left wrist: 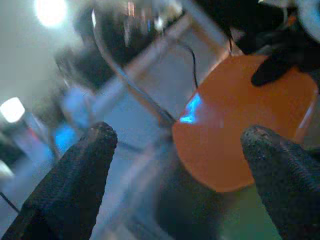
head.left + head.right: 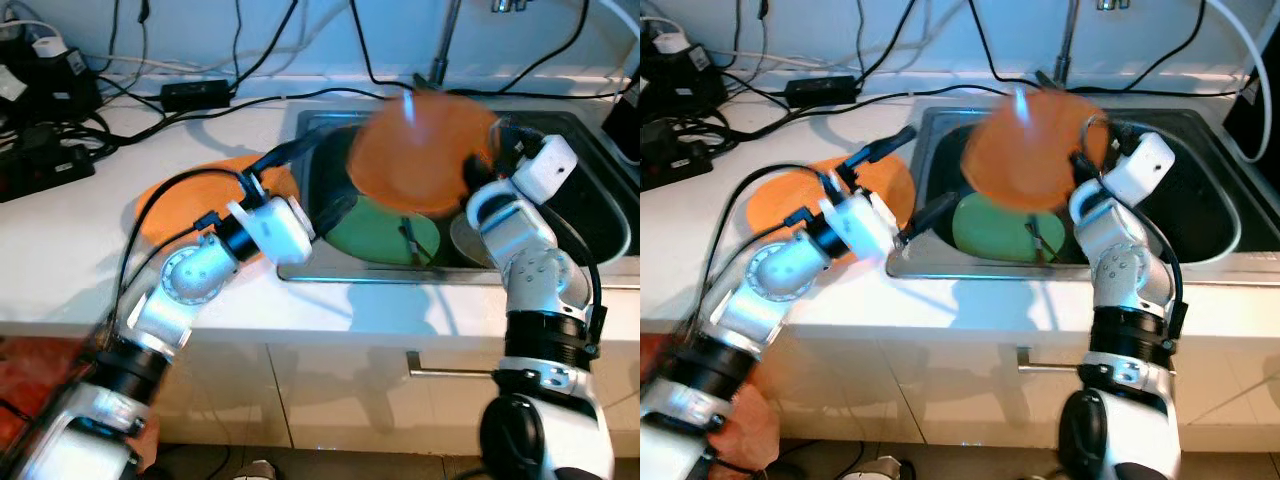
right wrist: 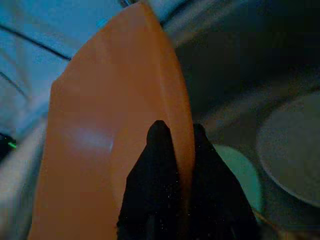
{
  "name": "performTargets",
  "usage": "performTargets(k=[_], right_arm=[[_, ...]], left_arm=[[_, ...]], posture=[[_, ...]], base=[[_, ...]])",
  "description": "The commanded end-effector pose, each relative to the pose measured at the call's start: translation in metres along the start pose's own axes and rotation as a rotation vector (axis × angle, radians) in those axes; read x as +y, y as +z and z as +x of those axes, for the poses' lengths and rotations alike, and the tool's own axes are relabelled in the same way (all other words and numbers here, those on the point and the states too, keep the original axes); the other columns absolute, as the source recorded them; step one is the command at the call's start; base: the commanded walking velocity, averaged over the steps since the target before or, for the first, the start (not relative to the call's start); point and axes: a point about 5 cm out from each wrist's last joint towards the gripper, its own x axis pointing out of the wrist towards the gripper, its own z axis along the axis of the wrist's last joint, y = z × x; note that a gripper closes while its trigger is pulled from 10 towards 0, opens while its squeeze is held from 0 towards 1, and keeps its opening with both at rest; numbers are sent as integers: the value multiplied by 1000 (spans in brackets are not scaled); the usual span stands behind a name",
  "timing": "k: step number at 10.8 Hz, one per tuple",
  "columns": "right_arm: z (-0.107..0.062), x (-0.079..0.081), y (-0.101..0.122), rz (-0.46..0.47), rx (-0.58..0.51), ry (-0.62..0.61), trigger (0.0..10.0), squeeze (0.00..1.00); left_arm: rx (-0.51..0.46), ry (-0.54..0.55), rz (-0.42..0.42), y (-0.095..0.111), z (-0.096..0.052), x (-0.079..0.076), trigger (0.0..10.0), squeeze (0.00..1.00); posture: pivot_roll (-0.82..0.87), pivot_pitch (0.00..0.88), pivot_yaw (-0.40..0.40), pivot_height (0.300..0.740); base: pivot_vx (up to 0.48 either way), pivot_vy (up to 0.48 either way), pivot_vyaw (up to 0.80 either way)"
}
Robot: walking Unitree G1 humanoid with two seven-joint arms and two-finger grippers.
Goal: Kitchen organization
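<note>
**A:** Where is the orange plate (image 2: 420, 150) right now?

**B:** Raised above the steel sink (image 2: 590, 215), tilted and blurred. The right gripper (image 3: 176, 137) holds it by the rim: in the right wrist view the two black fingers are pinched together with the plate's edge between them.

**A:** And what lies in the sink under it?

**B:** A green plate (image 2: 385, 232) sits flat on the sink's floor, partly covered by the raised orange one. Just beside it, further from the counter side, there is a pale grey plate (image 3: 292, 150), also lying flat in the basin.

**A:** The left gripper?

**B:** The left gripper (image 2: 910, 180) is at the sink's counter-side edge, holding nothing. Its fingers are spread wide: one reaches over the counter, the other points about level over the sink's rim towards the green plate. In the left wrist view both fingertips (image 1: 100, 137) stand well apart with the orange plate showing between them, further off.

**A:** Anything on the counter next to the sink?

**B:** A second orange plate (image 2: 790, 200) lies flat on the white countertop (image 2: 90, 270), just beside the sink and under the left arm. Behind it, towards the wall, there are black cables (image 2: 60, 130) and a black power adapter (image 2: 195, 93). The faucet (image 2: 440, 55) rises at the back of the sink, behind the raised plate.

**A:** Anything below the sink?

**B:** White cabinet fronts with a metal handle (image 2: 450, 372).
</note>
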Motion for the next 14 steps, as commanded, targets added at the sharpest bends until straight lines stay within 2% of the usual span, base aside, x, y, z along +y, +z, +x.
performTargets(k=[1,2,3,4,6,7,9,10,11,12,13,14], right_arm=[[2,-4,-7,-39,25,-31,0,0],[6,-11,-16,-95,69,-42,0,0],[10,-13,-19,-150,84,-36,0,0],[17,-18,-18,-255,86,-30,0,0],[24,-21,-17,-318,83,-34,0,0],[28,-23,-18,-357,81,-40,0,0],[32,-24,-22,-417,82,-29,0,0],[32,-23,-25,-456,90,-7,0,0],[34,-21,-30,-494,108,20,4431,0],[34,-20,-32,-509,116,30,10000,843],[35,-18,-32,-511,116,37,10000,1000],[35,-17,-30,-510,113,42,10000,1000]], left_arm=[[52,-9,-94,-5,0,1,10000,1000],[120,-42,-252,-10,4,-7,10000,1000],[157,-64,-370,-13,7,-13,10000,1000],[205,-110,-521,-12,12,-22,10000,1000],[246,-155,-645,-7,18,-26,10000,1000],[296,-185,-695,-6,19,-27,10000,1000],[359,-256,-735,-2,17,-30,10000,1000],[371,-267,-727,-1,16,-30,10000,1000],[399,-281,-727,1,15,-29,10000,1000],[416,-293,-722,1,13,-30,10000,1000],[427,-294,-727,1,12,-30,10000,1000],[430,-290,-728,0,12,-29,10000,1000]], posture=[[110,52,36,740],[112,55,40,740],[112,55,40,740],[112,55,40,740],[120,61,40,740],[121,62,42,740],[123,64,45,740],[123,64,45,740],[125,67,45,740],[125,67,45,740],[125,68,45,740],[124,68,45,740]], base=[[0,0,0],[0,0,0],[0,0,0],[0,0,0],[0,0,0],[0,0,0],[0,0,0],[0,0,0],[0,0,0],[0,0,0],[0,0,0],[0,0,0]])
